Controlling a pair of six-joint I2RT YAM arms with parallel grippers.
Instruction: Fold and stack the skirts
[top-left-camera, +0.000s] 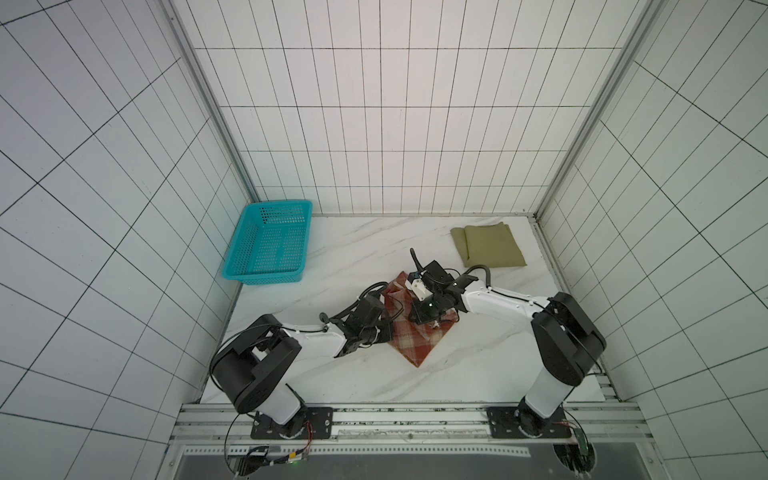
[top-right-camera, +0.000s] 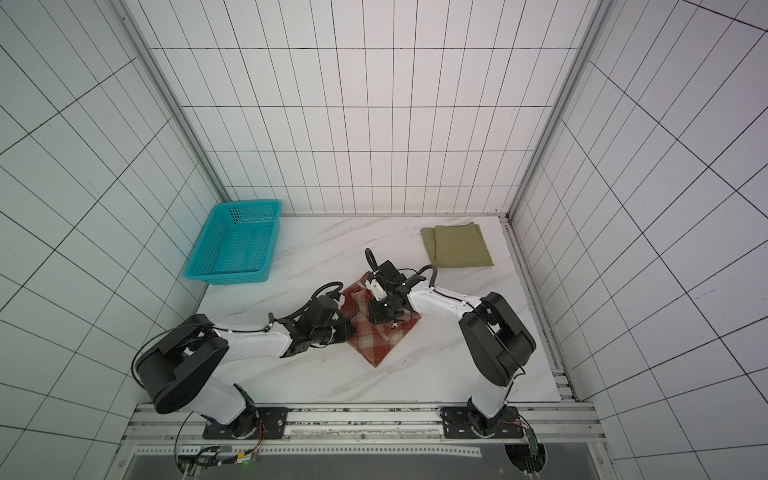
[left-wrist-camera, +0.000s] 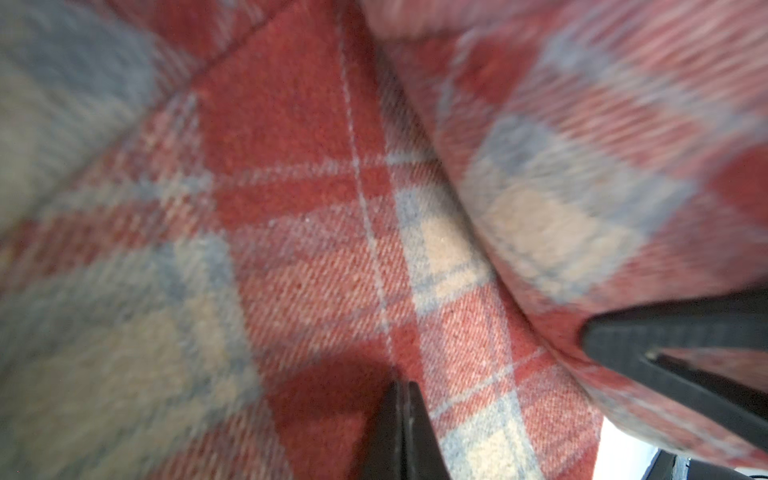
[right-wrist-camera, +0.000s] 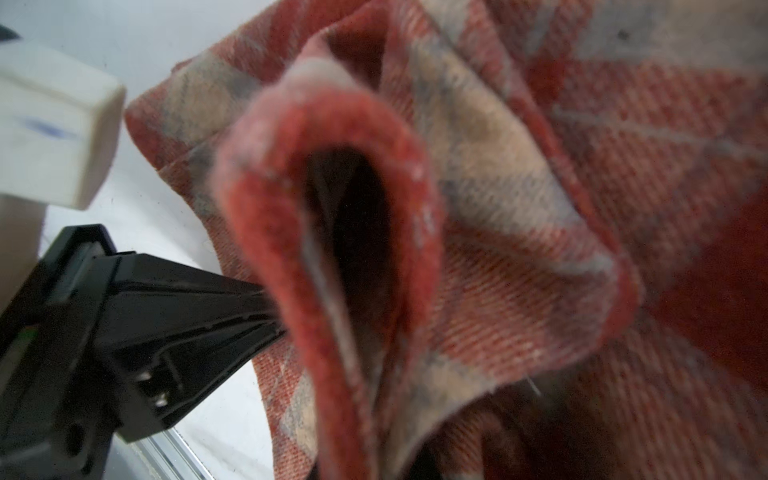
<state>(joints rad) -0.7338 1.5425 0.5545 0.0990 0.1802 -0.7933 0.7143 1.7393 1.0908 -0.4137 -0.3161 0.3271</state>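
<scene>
The plaid skirt (top-left-camera: 415, 345) is laid in the middle of the table (top-left-camera: 478, 365), its far part covered by both arms. The left gripper (left-wrist-camera: 492, 357) is pressed together on its left edge. The right gripper (right-wrist-camera: 286, 309) is pinched on a raised fold, by which one finger is hidden. The olive skirt (top-left-camera: 494, 245) is folded far right, the teal basket (top-left-camera: 262, 277) far left.

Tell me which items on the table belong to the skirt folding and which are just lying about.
For the job:
- plaid skirt, mid-table, partly folded
- olive skirt, folded, far right corner

Lying about:
- teal basket, far left
</scene>
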